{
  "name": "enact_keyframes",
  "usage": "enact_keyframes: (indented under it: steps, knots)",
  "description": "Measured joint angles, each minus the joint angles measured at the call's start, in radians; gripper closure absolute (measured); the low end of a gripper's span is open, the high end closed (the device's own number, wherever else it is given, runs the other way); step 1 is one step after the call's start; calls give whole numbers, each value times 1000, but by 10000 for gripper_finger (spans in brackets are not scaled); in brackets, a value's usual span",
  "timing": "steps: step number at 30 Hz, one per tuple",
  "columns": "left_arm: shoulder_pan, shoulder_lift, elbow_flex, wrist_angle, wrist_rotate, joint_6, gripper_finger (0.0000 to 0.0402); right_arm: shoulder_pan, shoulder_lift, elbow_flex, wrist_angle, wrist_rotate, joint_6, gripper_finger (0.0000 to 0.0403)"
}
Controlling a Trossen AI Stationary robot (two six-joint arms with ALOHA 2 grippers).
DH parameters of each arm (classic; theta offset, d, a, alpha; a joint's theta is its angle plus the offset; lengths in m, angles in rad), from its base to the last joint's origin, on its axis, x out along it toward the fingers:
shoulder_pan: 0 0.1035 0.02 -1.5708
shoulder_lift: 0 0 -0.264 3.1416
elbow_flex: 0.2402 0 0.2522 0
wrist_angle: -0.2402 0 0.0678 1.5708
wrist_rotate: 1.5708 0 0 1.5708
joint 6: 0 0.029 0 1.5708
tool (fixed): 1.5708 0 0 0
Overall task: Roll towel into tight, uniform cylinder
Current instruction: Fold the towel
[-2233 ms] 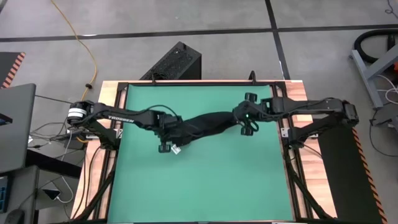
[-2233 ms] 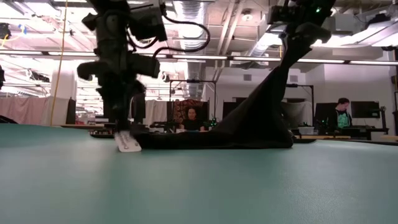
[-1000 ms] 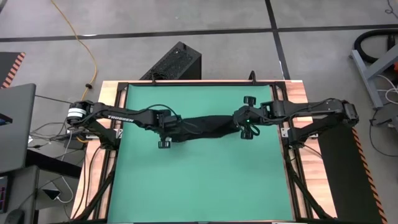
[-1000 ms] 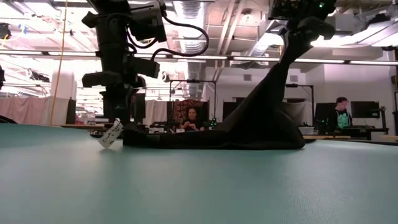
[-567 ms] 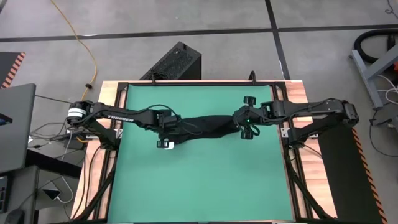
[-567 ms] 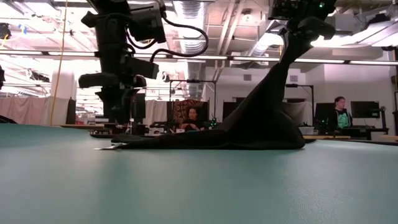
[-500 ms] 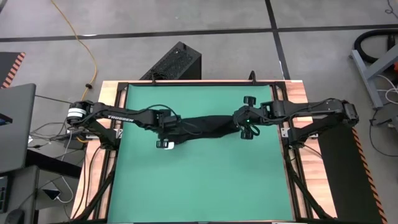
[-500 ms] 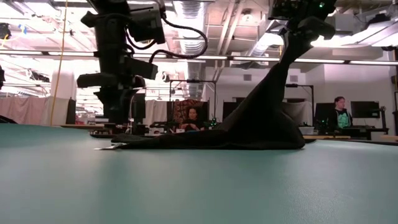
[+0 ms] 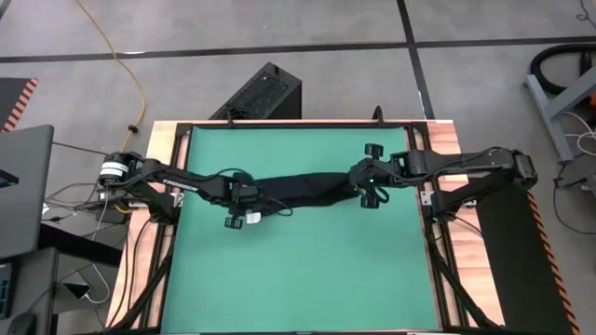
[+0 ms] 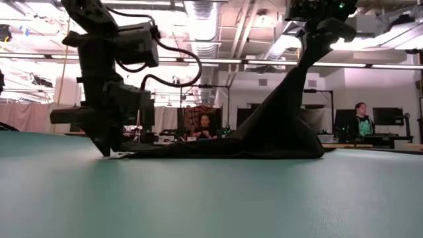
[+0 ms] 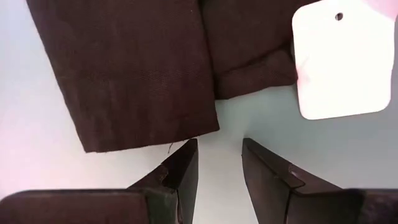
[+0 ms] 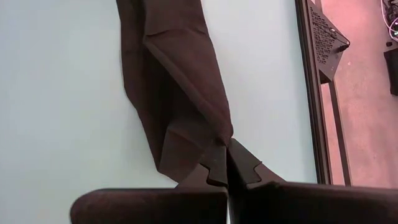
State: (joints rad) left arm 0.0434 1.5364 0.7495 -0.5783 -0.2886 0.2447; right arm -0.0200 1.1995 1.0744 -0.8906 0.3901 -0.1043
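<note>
The black towel [image 9: 307, 191] lies as a long narrow band across the middle of the green mat [image 9: 298, 279]. Its left end [image 11: 137, 68] and white tag [image 11: 342, 62] rest flat on the mat. Its right end rises steeply to my right gripper [image 10: 316, 30], which is shut on it high above the mat. My left gripper [image 11: 217, 149] stands open and low over the mat, just off the towel's left end, pointing down. Only bare mat shows between its fingers. My right gripper pinches the towel's right end [image 12: 214, 134] between its two fingers, coming from above and slanting down from the table's right side. That end is lifted clear. The cloth hangs in folds below the fingers [image 10: 297, 79] and spreads onto the mat.
A black ribbed box [image 9: 264, 93] stands on the floor beyond the table's far edge. A laptop [image 9: 23, 186] sits off the left side. The mat's near half is bare. In the low view, people [image 10: 203, 125] sit at desks in the room behind.
My left gripper has opened and let go of the towel's left end. That end and its tag have dropped flat onto the mat. The gripper has then gone down and a little toward the table's left and near edges. The right end has stayed lifted.
</note>
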Motion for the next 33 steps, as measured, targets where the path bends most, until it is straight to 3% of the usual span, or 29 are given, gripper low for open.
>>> enact_keyframes:
  steps: [10,18,33]
  knots:
    - [-111,1,-2,14,-169,53,289,0,0,0,0,0,0,398]
    - [-148,1,-2,95,-183,85,289,0,0,0,-8,0,2,398]
    - [-206,1,-2,-21,-285,42,289,0,0,0,-19,-8,7,398]
